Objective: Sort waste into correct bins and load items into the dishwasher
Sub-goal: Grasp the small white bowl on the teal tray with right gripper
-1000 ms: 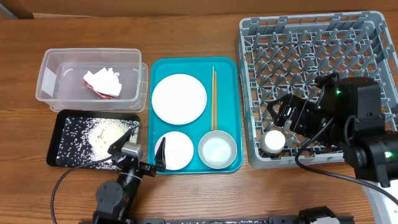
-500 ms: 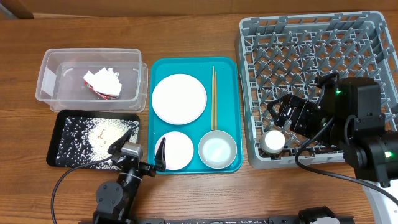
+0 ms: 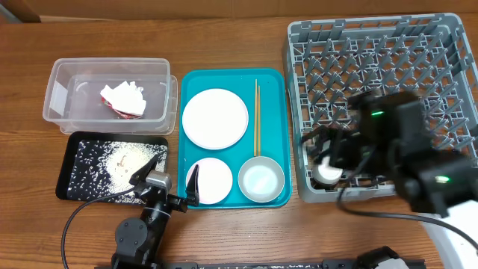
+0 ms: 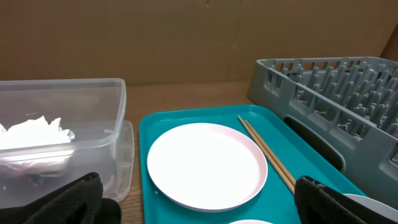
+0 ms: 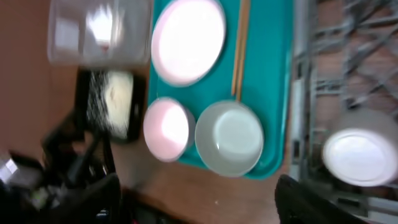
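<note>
- The tub (image 3: 56, 93) at the far left back holds the paper scraps (image 3: 123, 99). The black tray (image 3: 112, 135) in front of it holds the rice (image 3: 97, 168). Judging by this, the waste is sorted and only dishes are left.
- The left hand (image 3: 173, 178) is held well above the table, between the black tray and the teal tray (image 3: 231, 72). Its fingers are spread wide with nothing between them.
- The pink bowl (image 3: 213, 179) lies just to the right of that hand, in the teal tray's front left corner. The plate (image 3: 215, 118) lies straight ahead of the hand, further back.
- The chopsticks (image 3: 256, 118) lie side by side, right of the plate. Their long axis runs front to back, parallel to the rack's left wall, so I judge a hand would have to close across them from left to right.
- The pale grey bowl (image 3: 261, 179) sits in the tray's front right corner, just across the rack wall from the right arm. I take it to be that arm's nearest dish.
- The right hand (image 5: 196, 186) is over the rack's front left corner, blurred in the overhead view. Its wrist view shows the fingers wide apart and empty, and every dish on the tray lies to its left.
- The cup (image 3: 326, 173) stands in that corner of the rack (image 3: 418, 45), close under the hand. No other dish shows in the rack.
</note>
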